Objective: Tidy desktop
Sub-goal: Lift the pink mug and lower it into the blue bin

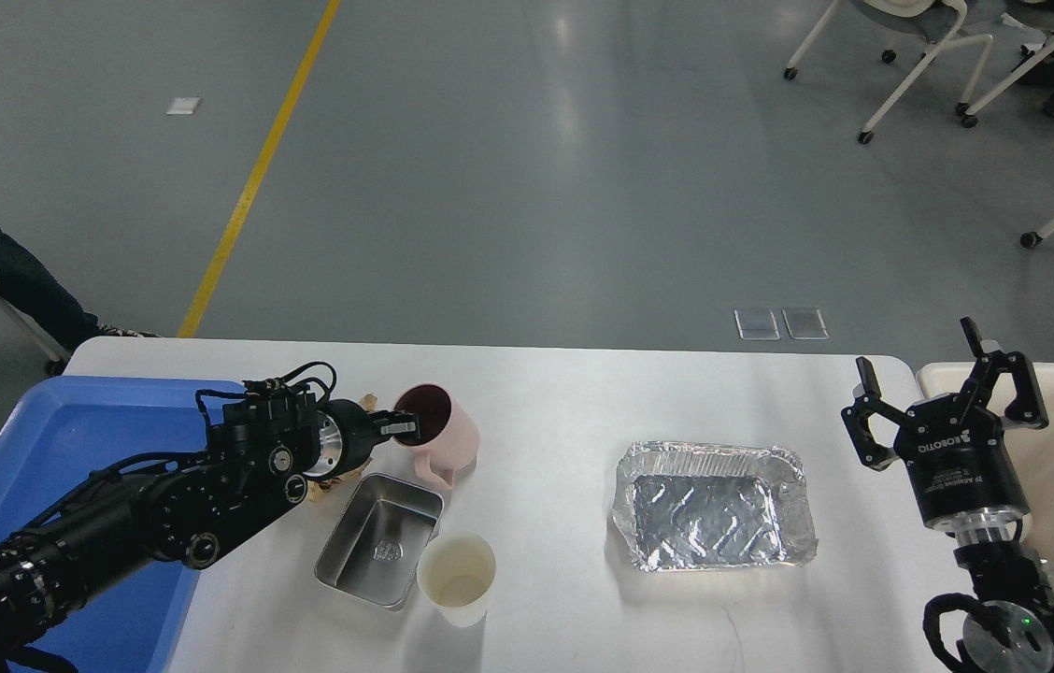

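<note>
Two hands over the desktop (564,393): left hand (401,428) grips pink mug (438,432) rim, right hand (947,397) spread empty.

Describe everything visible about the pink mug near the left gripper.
The pink mug looks like matte plastic, with a dark maroon inside and a handle pointing toward the camera. It is tilted on the white desktop, mouth toward the left gripper, which is clamped on its rim, one finger inside. Its handle sits at the far corner of the steel rectangular tray; contact is unclear.

Desktop (564,393) glossy white; foil tray (714,505) crinkled; steel pan (382,537) smooth; blue tray (69,439) plastic.
</note>
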{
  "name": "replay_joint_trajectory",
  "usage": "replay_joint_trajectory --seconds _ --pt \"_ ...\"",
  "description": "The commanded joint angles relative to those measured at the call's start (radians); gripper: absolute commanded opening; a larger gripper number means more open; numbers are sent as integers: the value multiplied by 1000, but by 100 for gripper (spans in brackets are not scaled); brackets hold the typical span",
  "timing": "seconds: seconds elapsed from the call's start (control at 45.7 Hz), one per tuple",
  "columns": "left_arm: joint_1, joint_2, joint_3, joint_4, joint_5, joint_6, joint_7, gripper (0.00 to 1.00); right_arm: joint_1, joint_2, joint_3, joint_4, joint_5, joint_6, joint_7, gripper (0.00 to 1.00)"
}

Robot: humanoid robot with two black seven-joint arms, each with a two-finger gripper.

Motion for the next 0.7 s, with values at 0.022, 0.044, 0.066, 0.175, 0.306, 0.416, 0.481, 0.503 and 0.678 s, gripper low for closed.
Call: replay_joint_trajectory --seconds 0.022,0.044,0.066,0.175,0.306,0.416,0.481,0.503,0.678 --pt "-47 6 -1 -7 -51 -6 0 0 0 1 0 1 0 0 0 100" --pt "-58 10 -1 -11 -56 -8 0 0 0 1 0 1 0 0 0 100" --pt "-68 15 -4 -16 -60 -11 0 0 0 1 0 1 1 0 0 100" --pt "-123 40 -12 -51 -94 -49 6 0 0 1 0 1 0 0 0 100" --pt "-240 124 -9 -85 -131 -112 12 0 0 -1 0 3 0 0 0 100" --pt "-329 196 -15 -85 -149 -181 9 0 -1 -1 0 1 1 0 0 100" --pt "-361 248 -15 -90 -171 -204 9 0 -1 2 0 1 1 0 0 100" --pt "-373 262 -15 -94 -177 -209 9 0 -1 4 0 3 1 0 0 100" --pt "-423 395 5 -145 -197 -253 25 0 -1 7 0 4 1 -2 0 100"
